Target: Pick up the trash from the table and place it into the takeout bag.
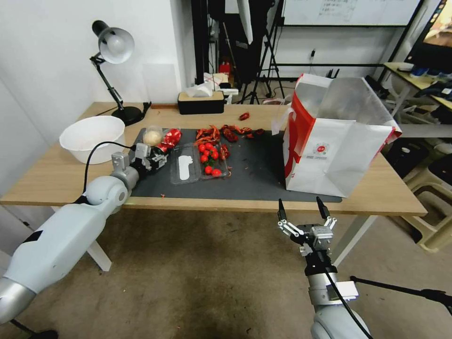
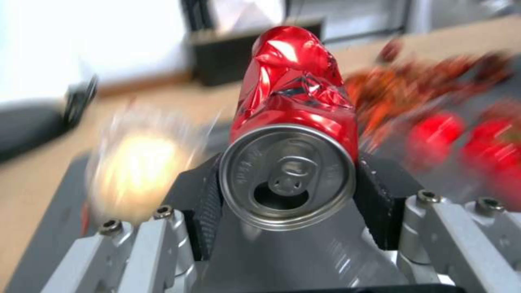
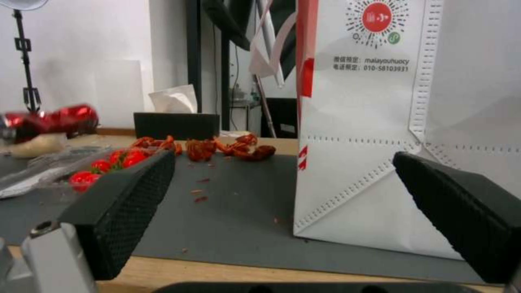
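Crushed red can (image 2: 293,101) clamped in left gripper (image 2: 290,191) fingers; right gripper (image 1: 303,209) fingers wide apart, empty

Crushed red can (image 2: 293,97) — glossy metal; table (image 1: 56,176) — matt light wood.

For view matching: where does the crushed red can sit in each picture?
Head view: crushed red can in the left gripper, over the mat's left end.
Left wrist view: can centre frame, clamped between the pads.
Right wrist view: can at the left edge, raised.
Shared landmark: cherry tomatoes.
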Robot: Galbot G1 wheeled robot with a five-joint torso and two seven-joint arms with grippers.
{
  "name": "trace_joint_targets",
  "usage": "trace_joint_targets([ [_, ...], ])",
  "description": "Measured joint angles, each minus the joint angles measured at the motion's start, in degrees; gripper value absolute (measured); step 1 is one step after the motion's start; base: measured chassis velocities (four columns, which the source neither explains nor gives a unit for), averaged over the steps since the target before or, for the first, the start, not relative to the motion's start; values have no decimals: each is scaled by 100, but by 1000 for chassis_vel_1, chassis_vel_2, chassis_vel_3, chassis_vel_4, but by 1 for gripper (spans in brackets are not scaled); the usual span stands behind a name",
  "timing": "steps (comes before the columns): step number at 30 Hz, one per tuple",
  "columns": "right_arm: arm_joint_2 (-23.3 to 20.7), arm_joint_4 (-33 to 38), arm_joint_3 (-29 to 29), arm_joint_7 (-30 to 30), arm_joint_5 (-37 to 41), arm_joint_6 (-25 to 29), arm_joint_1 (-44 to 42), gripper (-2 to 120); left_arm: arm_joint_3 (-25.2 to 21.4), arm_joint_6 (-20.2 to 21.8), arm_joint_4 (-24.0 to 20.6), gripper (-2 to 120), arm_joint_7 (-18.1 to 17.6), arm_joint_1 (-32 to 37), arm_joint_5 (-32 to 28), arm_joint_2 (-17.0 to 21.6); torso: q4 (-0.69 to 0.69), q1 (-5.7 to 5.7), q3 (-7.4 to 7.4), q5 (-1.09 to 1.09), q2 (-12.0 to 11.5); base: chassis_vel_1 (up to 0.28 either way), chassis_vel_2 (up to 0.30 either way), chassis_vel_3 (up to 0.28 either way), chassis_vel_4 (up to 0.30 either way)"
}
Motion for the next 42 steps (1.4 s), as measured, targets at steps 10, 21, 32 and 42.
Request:
trace_joint_targets([
  [10, 5, 1, 5, 2, -12, 26, -29, 100, -82, -500, -188, 51, 343, 36, 331, 87, 0, -1, 0, 0, 0, 0, 0, 0, 0],
  [21, 26, 19, 33, 7, -31, 44, -55, 100, 1022, -1375, -724, 51, 2074, -1881, -711, 135, 0, -1, -1, 1, 0, 0, 0, 0, 0],
  [32, 59, 85, 74, 15, -30, 26, -61, 100, 3264, -1358, -174, 51, 2095, -4249, -1407, -1020, 1, -1, 0, 3, 0, 0, 0, 0, 0],
  [42, 60, 85, 93, 20, -25, 27, -66, 100, 4015, -1234, 273, 51, 2078, -4992, -1721, -1822, -1, 0, 0, 0, 0, 0, 0, 0, 0],
])
